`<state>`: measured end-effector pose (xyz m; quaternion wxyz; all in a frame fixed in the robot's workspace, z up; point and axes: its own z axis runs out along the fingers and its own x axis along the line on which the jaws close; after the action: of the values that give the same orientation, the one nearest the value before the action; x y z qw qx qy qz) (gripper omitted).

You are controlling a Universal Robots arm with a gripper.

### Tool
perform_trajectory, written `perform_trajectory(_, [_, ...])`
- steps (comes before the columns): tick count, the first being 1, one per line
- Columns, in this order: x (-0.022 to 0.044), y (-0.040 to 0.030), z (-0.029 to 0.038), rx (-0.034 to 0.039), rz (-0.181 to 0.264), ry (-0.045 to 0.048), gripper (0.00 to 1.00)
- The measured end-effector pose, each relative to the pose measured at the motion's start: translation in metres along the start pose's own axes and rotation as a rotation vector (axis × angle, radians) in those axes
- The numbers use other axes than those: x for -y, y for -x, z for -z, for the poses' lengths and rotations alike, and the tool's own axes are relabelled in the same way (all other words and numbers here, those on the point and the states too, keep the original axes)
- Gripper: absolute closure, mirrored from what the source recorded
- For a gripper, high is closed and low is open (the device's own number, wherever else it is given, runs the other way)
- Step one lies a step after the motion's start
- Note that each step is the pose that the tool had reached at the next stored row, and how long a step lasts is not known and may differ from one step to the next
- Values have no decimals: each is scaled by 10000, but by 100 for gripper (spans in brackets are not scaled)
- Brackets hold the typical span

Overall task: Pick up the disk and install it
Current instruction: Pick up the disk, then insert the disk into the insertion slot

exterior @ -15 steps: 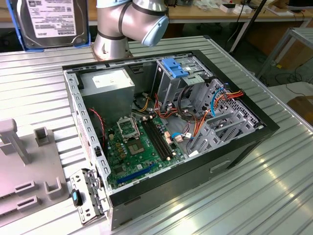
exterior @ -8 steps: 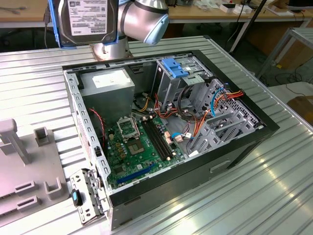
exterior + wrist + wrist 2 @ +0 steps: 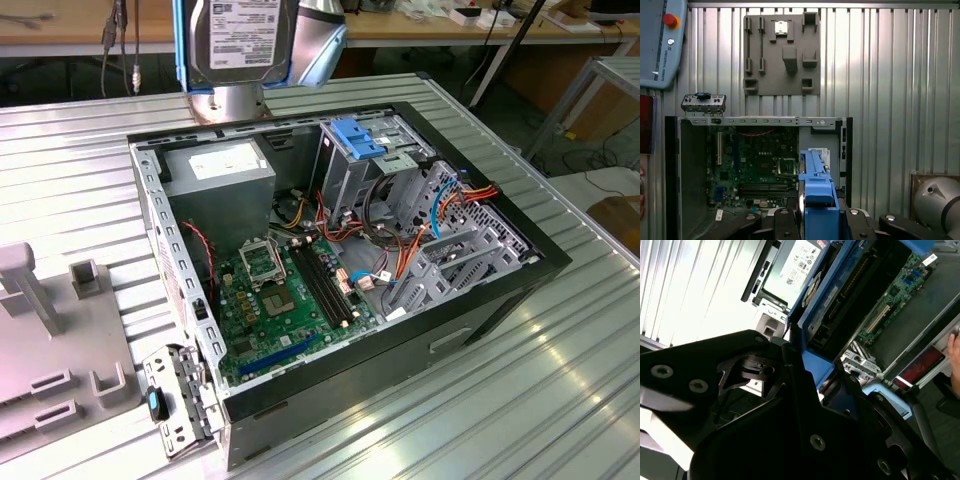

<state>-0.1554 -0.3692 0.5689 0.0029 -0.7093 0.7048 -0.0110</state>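
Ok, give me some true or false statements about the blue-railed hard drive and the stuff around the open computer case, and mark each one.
1. The dark grey hard drive with blue plastic rails is held in the air by the gripper. True.
2. The open black computer case stands on a ribbed metal table. True.
3. The hard drive already sits inside the case. False: it is clear of the case.
4. The flat grey fixture plate lies inside the case. False: it lies on the table beside the case, at the exterior view's left.
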Motion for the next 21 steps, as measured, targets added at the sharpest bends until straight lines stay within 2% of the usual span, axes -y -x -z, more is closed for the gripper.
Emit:
perform_trajectory(10, [467,-3,-13,1,1,0,63])
perform_trajectory(11, [562,-4,-16,0,1,0,63])
perform_trajectory(12, [582,-4,-15,-1,2,1,63])
perform_trajectory(21, [594,-4,-16,0,0,0,63])
